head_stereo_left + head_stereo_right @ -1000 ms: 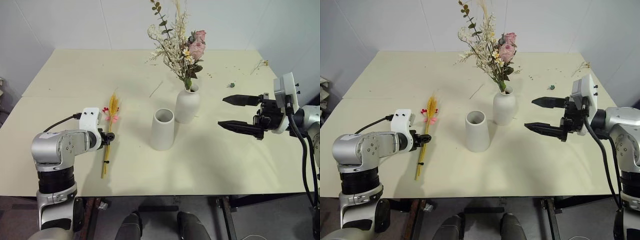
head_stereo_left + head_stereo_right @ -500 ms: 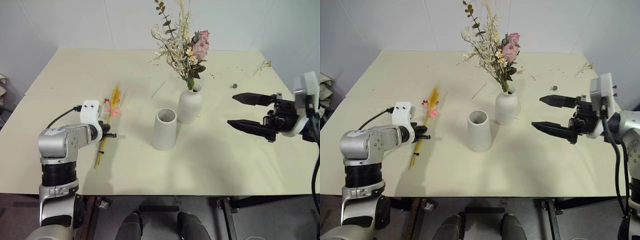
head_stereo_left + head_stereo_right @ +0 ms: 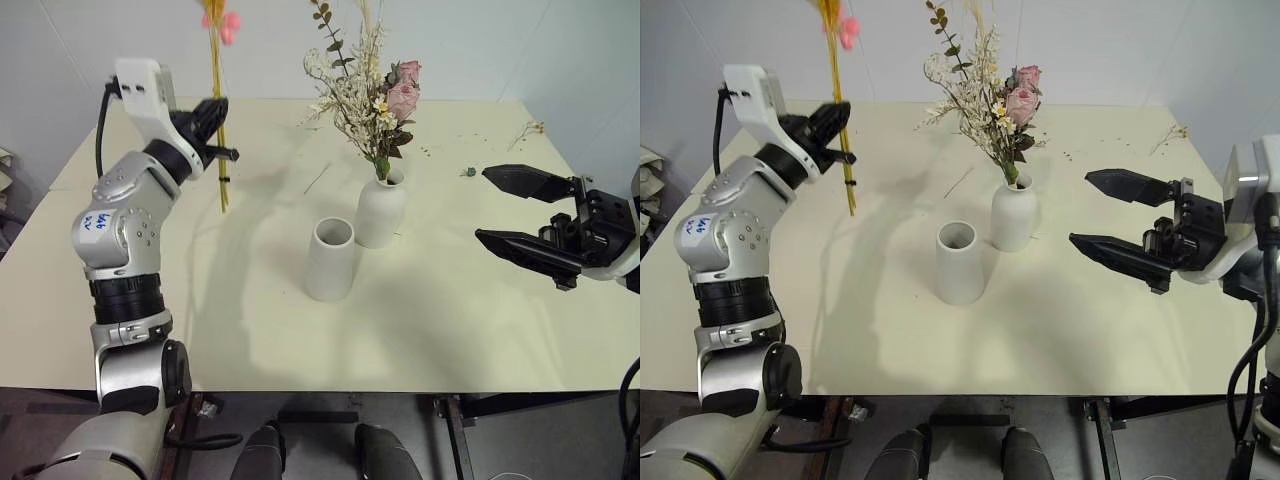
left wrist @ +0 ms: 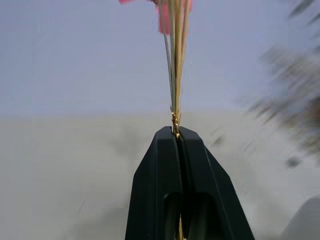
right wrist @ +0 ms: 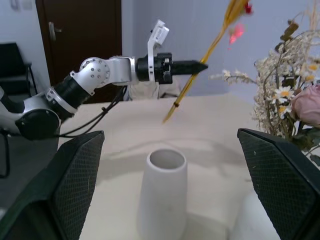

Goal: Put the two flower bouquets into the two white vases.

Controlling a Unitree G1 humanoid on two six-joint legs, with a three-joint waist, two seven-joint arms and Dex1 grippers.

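Observation:
My left gripper [image 3: 216, 132] is raised over the table's far left and shut on the slim bundle of yellow stalks [image 3: 214, 60]. The bundle stands nearly upright in the air, pink berries on top, its lower end hanging clear of the table. In the left wrist view the stalks [image 4: 175, 65] rise from between the closed fingers [image 4: 160, 170]. The fuller bouquet [image 3: 368, 95] with a pink rose stands in the bottle-shaped white vase [image 3: 380, 212]. In front of it the wide-mouthed white vase [image 3: 329, 260] is empty. My right gripper [image 3: 482, 204] hovers open to the right of the vases, holding nothing.
Loose dried twigs [image 3: 525, 128] and a small green scrap [image 3: 466, 171] lie at the table's far right. A thin twig [image 3: 313, 178] lies behind the vases. The cream table [image 3: 430, 330] ends close in front. A dark door [image 5: 82, 30] stands beyond the table.
My left gripper shut on the slim bundle and lifted it off the table, swinging it from lying flat to nearly upright. My right gripper drew back a little, still open.

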